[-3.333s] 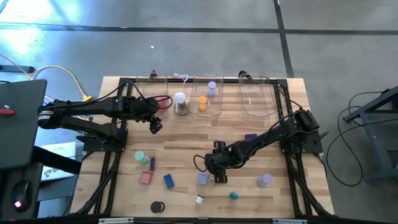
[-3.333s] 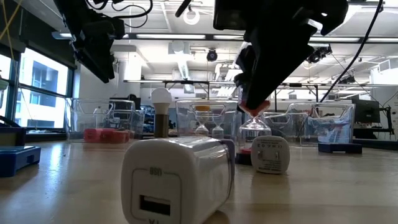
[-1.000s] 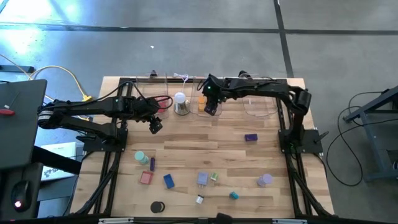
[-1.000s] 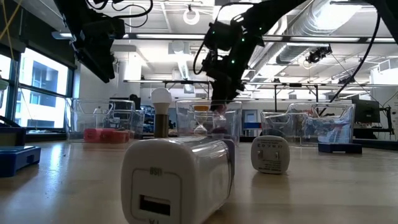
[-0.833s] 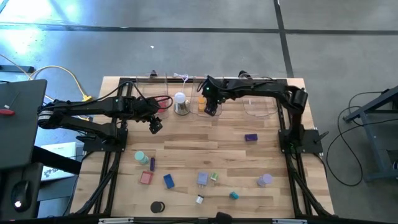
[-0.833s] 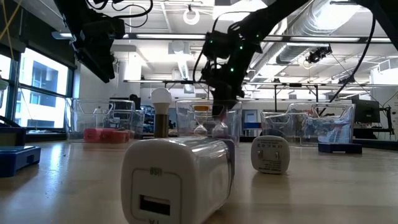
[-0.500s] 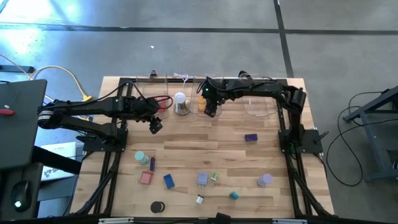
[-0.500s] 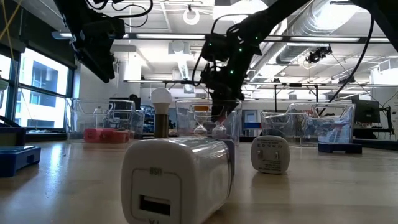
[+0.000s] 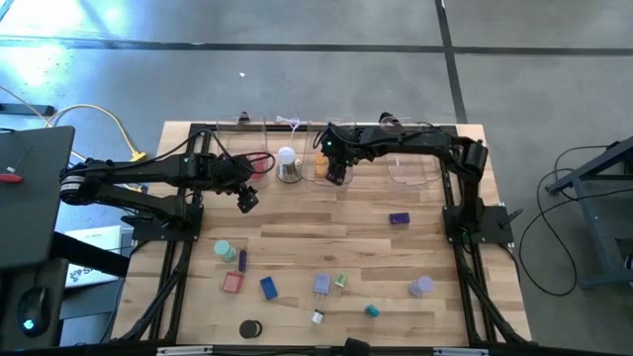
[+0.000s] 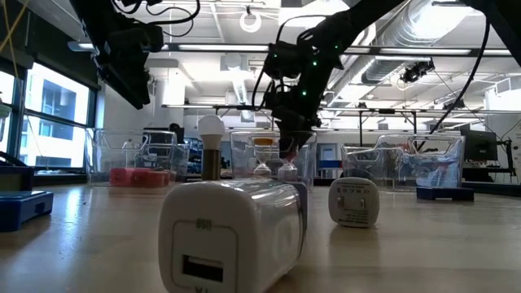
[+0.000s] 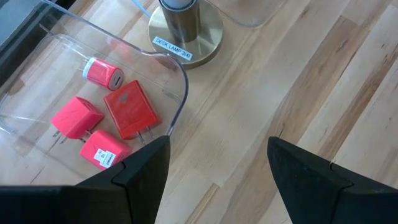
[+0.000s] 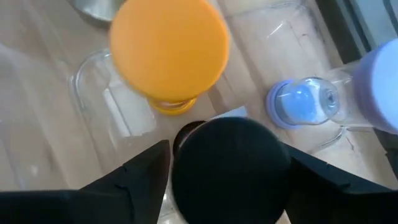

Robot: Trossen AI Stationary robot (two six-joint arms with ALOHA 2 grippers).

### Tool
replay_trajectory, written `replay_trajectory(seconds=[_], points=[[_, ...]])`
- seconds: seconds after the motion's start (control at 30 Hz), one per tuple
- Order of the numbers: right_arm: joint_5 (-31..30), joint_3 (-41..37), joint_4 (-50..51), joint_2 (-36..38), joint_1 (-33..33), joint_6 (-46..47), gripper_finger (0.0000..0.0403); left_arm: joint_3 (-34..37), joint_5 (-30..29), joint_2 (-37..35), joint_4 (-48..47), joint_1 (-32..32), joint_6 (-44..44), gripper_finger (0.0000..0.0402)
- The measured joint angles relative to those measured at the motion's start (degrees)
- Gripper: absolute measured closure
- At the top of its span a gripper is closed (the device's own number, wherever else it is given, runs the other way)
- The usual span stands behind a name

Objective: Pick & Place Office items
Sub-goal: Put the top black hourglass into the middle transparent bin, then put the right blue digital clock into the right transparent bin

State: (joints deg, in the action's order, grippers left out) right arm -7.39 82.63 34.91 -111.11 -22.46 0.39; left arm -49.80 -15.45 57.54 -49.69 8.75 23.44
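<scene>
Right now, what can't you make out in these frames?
- Right gripper over the middle clear bin: a black round piece fills the right wrist view, hiding the gap between the fingers.
- Bin floor beneath: hidden by it.
- Small white piece, high view: too small to identify.
- Low view: white charger blocks the near table.

A: The high view looks straight down on the whole table (image 9: 396, 247).

B: The low one looks level across it, very close behind a white charger (image 10: 232, 236).

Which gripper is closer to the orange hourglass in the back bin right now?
Right. The right gripper is directly at the orange hourglass, having just released a black-topped item beside it. The left gripper hangs open off to its side, past the desk lamp.
</scene>
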Motion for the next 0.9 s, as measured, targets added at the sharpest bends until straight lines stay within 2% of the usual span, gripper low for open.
replay_trajectory(seconds=[0.37,0.63,0.73,0.9], points=[[-3.4,0.0,1.8,6.7,2.3,-1.6,0.0149,2.1,0.0,0.0,0.9,0.0,0.0,0.014],[-2.7,0.0,8.3,14.1,8.4,5.8,0.0149,2.1,0.0,0.0,0.9,-0.5,0.0,0.014],[0.1,0.0,13.3,16.5,11.7,13.1,0.0149,2.1,0.0,0.0,0.9,-1.4,0.0,0.014],[8.9,0.0,22.3,19.0,18.5,22.6,0.0149,2.1,0.0,0.0,2.2,-3.2,0.0,0.014]])
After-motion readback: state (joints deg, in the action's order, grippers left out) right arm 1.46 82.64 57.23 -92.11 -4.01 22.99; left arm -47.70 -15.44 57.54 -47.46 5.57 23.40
